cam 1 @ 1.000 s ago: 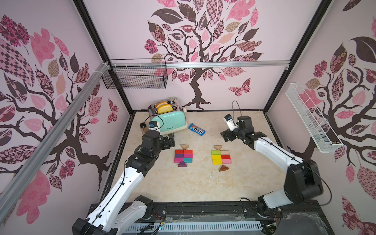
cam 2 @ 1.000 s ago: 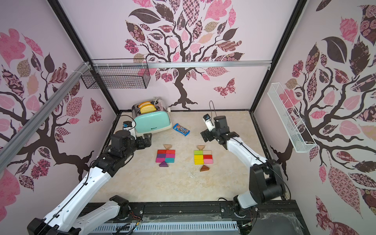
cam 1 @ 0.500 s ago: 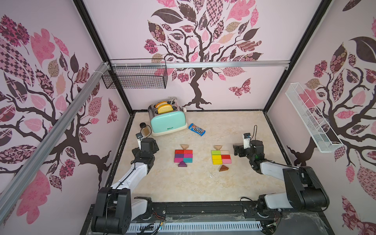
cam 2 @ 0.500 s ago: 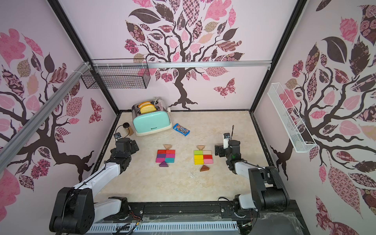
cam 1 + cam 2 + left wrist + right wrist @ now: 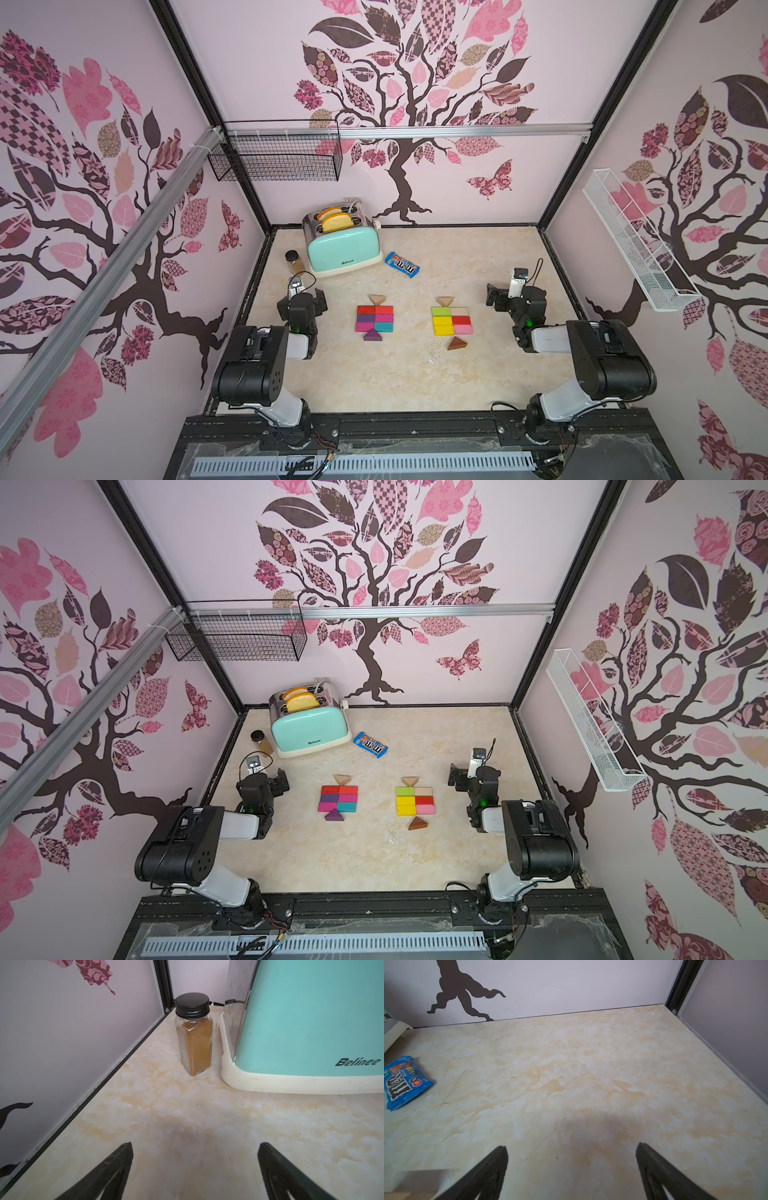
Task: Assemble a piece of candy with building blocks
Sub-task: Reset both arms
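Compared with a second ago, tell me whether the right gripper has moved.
Yes: the right gripper drew back toward the front, away from the candy packet, beside the blocks.

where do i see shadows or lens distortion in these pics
Left wrist view: soft grey shadow on the table ahead of the left fingers. Right wrist view: a similar patch beyond the right fingers. In both top views: even light, wide-angle stretch splaying the walls.

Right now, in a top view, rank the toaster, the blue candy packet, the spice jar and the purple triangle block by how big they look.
1. toaster
2. blue candy packet
3. spice jar
4. purple triangle block
The last two look close; the jar stands upright, so that order is unsure.
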You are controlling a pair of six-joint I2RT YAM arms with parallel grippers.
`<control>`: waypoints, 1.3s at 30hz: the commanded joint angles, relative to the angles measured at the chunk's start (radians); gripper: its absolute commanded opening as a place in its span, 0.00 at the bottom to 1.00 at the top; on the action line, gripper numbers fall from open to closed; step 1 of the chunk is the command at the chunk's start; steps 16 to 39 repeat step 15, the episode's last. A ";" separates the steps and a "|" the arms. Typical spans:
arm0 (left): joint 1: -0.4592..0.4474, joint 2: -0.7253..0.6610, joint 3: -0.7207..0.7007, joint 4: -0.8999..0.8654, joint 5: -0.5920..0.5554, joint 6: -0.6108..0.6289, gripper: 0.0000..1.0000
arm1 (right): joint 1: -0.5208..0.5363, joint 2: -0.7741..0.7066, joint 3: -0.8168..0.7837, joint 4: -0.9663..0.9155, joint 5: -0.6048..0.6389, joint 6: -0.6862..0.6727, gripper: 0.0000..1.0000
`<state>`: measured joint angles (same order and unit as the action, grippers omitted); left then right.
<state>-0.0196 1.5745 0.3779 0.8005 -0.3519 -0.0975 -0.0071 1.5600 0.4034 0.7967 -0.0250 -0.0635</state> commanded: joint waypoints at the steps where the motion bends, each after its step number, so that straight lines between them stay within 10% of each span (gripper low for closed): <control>1: 0.012 0.008 0.002 0.113 0.052 0.016 0.98 | 0.001 -0.011 0.017 0.020 0.009 0.014 0.99; 39: 0.004 -0.011 0.002 0.082 0.043 0.017 0.98 | 0.004 -0.012 0.023 0.002 0.014 0.013 0.99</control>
